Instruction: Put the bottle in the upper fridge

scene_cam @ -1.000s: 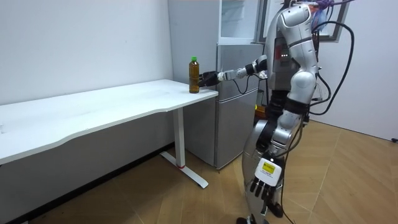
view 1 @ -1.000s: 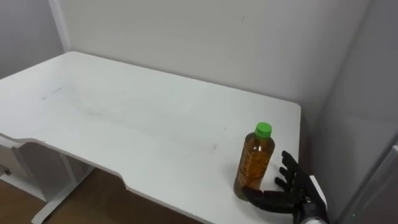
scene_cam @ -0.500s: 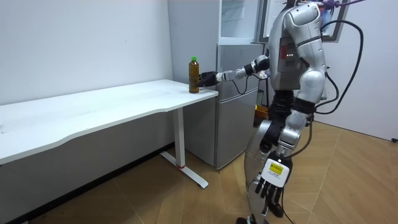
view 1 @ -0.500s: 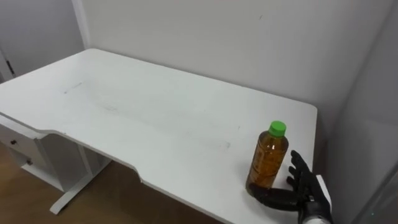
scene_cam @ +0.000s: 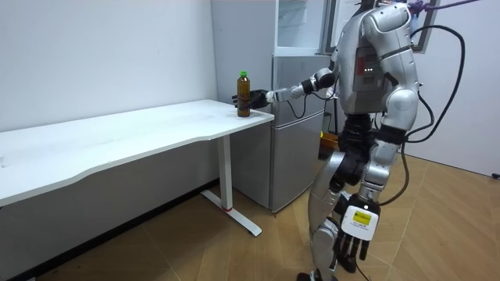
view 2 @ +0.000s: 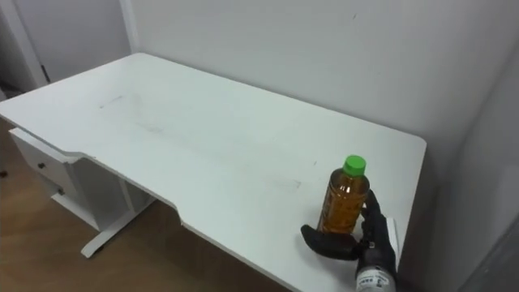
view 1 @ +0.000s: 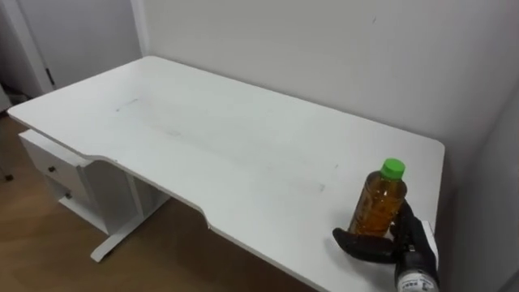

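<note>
At the near right corner of the table (view 1: pixel 243 154), my right hand (view 1: pixel 391 250) is open around the foot of the bottle (view 1: pixel 377 207). My thumb (view 1: pixel 354 242) curls across the front of its base and my fingers (view 2: pixel 375 221) stand open behind it, low down and not yet gripping. The bottle stands upright on the tabletop, close to both the front edge and the right-hand end. It is full of amber liquid and has a green cap (view 1: pixel 393 168).

Beyond it the white tabletop runs away to my left, with a shallow curve cut into its front edge. Under its far left end hangs a white drawer unit (view 1: pixel 53 166), above a wooden floor (view 1: pixel 49 243). A plain pale wall (view 1: pixel 324 57) runs along the back of the table.

From the room view, I stand upright at the end of the table, just beside a grey fridge (scene_cam: pixel 293 133) that sits against the table's end. My right arm is stretched out level towards the bottle on the corner. The fridge's upper compartment (scene_cam: pixel 301 23) looks open, with pale shelves inside. My left hand (scene_cam: pixel 349 248) hangs low by my leg, its fingers loose and holding nothing.
</note>
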Robot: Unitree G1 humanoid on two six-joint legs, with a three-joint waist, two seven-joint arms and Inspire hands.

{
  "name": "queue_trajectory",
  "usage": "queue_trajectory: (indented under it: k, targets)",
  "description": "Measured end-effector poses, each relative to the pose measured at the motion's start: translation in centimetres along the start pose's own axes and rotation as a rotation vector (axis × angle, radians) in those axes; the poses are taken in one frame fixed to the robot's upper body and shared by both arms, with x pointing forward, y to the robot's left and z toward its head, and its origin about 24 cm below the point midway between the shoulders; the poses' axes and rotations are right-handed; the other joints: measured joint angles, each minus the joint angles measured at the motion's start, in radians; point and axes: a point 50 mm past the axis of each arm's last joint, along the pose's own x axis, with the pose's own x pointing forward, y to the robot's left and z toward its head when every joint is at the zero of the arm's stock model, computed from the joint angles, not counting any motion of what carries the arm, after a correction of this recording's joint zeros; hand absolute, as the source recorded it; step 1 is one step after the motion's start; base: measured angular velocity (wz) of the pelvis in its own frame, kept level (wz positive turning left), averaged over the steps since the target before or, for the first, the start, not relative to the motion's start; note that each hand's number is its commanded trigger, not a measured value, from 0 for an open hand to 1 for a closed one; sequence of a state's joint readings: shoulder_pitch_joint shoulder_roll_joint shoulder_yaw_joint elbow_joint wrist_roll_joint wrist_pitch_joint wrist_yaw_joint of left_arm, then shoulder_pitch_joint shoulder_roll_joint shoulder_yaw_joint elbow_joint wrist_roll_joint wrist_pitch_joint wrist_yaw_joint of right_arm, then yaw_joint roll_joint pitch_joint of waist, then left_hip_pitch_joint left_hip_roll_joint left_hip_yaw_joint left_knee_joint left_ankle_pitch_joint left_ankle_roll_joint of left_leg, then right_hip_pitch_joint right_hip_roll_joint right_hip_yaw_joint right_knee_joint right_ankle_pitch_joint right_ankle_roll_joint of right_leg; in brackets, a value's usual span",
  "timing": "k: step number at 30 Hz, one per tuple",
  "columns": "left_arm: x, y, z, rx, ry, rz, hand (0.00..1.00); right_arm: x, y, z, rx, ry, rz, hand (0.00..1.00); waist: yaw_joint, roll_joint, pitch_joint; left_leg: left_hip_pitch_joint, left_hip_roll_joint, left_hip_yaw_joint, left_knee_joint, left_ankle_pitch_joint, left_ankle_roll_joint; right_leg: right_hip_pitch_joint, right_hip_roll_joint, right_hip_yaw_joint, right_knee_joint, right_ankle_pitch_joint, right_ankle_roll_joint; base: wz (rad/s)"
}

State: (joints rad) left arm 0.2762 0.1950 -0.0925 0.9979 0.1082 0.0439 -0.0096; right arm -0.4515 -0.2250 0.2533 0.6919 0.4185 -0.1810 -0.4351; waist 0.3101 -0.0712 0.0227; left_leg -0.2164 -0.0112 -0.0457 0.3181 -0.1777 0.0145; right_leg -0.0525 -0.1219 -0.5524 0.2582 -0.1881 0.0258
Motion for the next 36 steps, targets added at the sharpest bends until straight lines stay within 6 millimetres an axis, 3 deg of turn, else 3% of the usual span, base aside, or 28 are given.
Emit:
queue_trajectory:
  k: [6, 14, 23, 28, 29, 32, 36]
  targets:
    - [-0.1, 0.1, -0.6, -0.033, 0.019, -0.001, 0.0, 0.1, 0.0, 0.2, 0.002, -0.007, -0.022, 0.0, 0.0, -0.011, 0.0004, 0.001, -0.001, -0.001, -0.006, 0.0, 0.0, 0.0, 0.0, 0.001, 0.0, -0.001, 0.002, 0.0]
    - [-0.1, 0.4, -0.6, -0.022, 0.016, 0.003, 0.0, 0.6, 0.8, 2.4, 0.036, -0.069, -0.023, 0.0, 0.0, -0.019, 0.0002, 0.004, -0.003, -0.007, -0.01, 0.001, -0.001, 0.008, 0.002, -0.003, -0.009, -0.002, 0.003, 0.01]
    - [-0.1, 0.6, -0.6, -0.021, 0.015, 0.01, 0.0, 0.7, 0.3, 2.2, 0.089, -0.038, -0.069, 0.0, 0.004, -0.018, 0.001, 0.002, -0.004, -0.017, -0.01, 0.001, -0.002, 0.016, 0.004, -0.024, -0.019, -0.002, 0.003, 0.04]
    - [-0.1, 0.7, -0.6, -0.014, 0.017, 0.01, 0.0, 0.6, 0.2, 1.6, 0.166, 0.023, -0.08, 0.0, 0.025, -0.018, 0.0071, 0.001, -0.003, -0.016, -0.013, 0.002, -0.003, 0.012, 0.005, -0.023, -0.021, -0.002, 0.003, -0.01]
    - [-0.1, 0.6, -0.6, -0.013, 0.018, 0.01, 0.0, 0.6, 0.3, 1.5, 0.171, 0.029, -0.076, 0.45, 0.029, -0.019, 0.0078, 0.0, -0.003, -0.017, -0.013, 0.002, -0.003, 0.011, 0.005, -0.024, -0.021, -0.002, 0.003, 0.0]
    - [-0.1, 0.6, -0.7, -0.013, 0.03, 0.01, 0.0, 0.6, 0.4, 1.4, 0.178, 0.037, -0.069, 1.0, 0.034, -0.022, 0.0102, -0.002, -0.004, -0.018, -0.015, 0.002, -0.004, 0.01, 0.005, -0.026, -0.021, -0.002, 0.003, 0.0]
    - [-0.1, 0.7, -0.6, -0.012, 0.03, 0.011, 0.0, 0.5, 0.4, 1.2, 0.164, 0.04, -0.069, 1.0, 0.036, -0.024, 0.0105, 0.001, -0.004, -0.017, -0.014, 0.002, -0.004, 0.01, 0.005, -0.025, -0.021, -0.002, 0.003, 0.0]
